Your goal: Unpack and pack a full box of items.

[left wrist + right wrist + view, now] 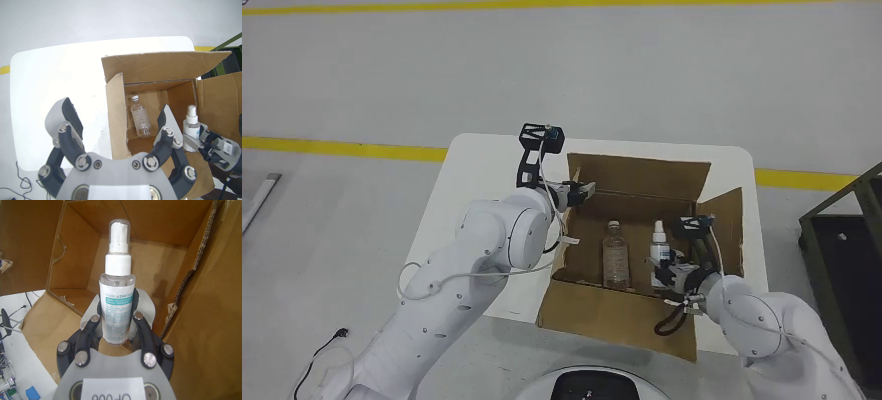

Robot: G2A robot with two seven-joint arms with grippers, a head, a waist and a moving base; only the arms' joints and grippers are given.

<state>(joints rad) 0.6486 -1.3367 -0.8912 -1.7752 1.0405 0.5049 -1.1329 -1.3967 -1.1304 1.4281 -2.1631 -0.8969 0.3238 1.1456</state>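
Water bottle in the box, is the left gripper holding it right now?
No, the water bottle rests on the floor of the box, and the left gripper has its fingers spread open, gripping nothing.

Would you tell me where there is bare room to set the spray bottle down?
The table is bare left of the box. Inside, the floor is free between water bottle and spray bottle; the right gripper crowds the right wall.

Inside the box [612,315] on the table [492,180], water bottle [615,255] lies left of spray bottle [659,245], seemingly apart.
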